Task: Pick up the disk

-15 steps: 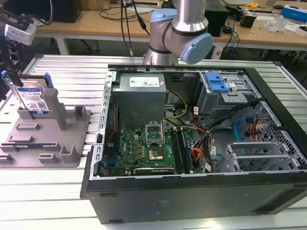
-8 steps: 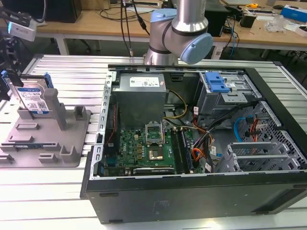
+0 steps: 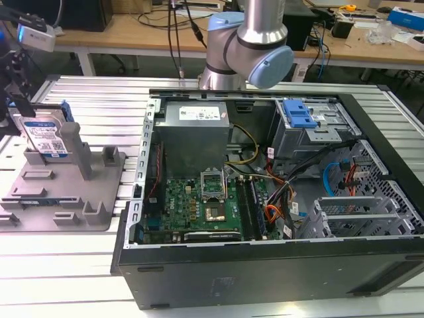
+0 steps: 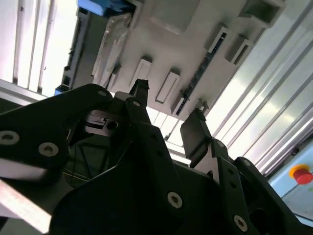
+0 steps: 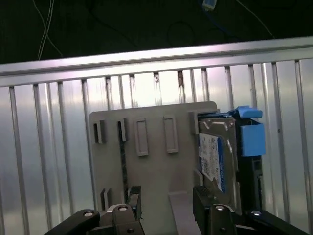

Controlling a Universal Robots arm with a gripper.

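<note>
The disk (image 3: 46,136) stands on edge in a grey plastic fixture (image 3: 73,199) at the exterior view's left. It is silver, with a white-and-blue label and blue side rails. My gripper (image 3: 13,93) hangs just beside and above it at the frame's left edge. In the first wrist view the gripper (image 5: 166,200) is open over the fixture (image 5: 156,166), and the disk (image 5: 215,156) lies off to one side of the gap, close to one finger (image 5: 200,200). The second wrist view shows the gripper (image 4: 168,112) open and empty, with the disk (image 4: 113,49) and fixture (image 4: 181,49) beyond.
An open computer case (image 3: 371,132) fills the middle and the exterior view's right, with a blue-latched drive cage (image 3: 298,116) inside. The arm's base (image 3: 245,40) rises behind it. All rest on a slatted aluminium table (image 3: 66,265). A red button (image 4: 299,174) is nearby.
</note>
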